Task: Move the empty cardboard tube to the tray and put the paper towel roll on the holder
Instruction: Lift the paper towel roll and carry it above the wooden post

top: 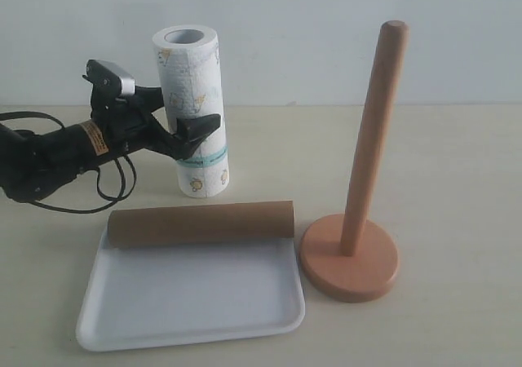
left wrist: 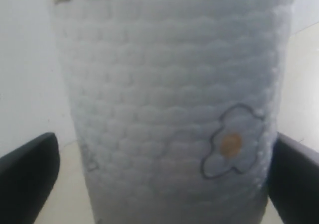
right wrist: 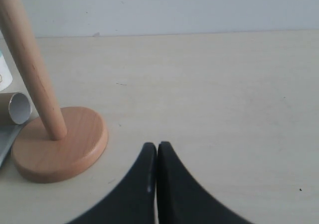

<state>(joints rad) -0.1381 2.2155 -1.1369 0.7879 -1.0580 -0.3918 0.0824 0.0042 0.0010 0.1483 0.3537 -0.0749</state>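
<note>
The paper towel roll [top: 194, 110] stands upright on the table behind the tray and fills the left wrist view [left wrist: 174, 99]. My left gripper [top: 192, 116] straddles its middle, open [left wrist: 162, 179]. One finger [left wrist: 27, 176] stands clear of the roll and the other [left wrist: 296, 179] sits right at its edge. The empty cardboard tube [top: 201, 224] lies across the far rim of the white tray [top: 192, 332]. The holder [top: 349, 263] stands to the right of the tray with its dowel bare. My right gripper [right wrist: 157, 147] is shut and empty, held well above the table.
In the right wrist view the open end of the tube [right wrist: 17, 108] and a tray corner [right wrist: 5, 142] show beside the holder. The left arm's cables [top: 73, 196] hang in loops above the table at the left. A pale wall runs along the back.
</note>
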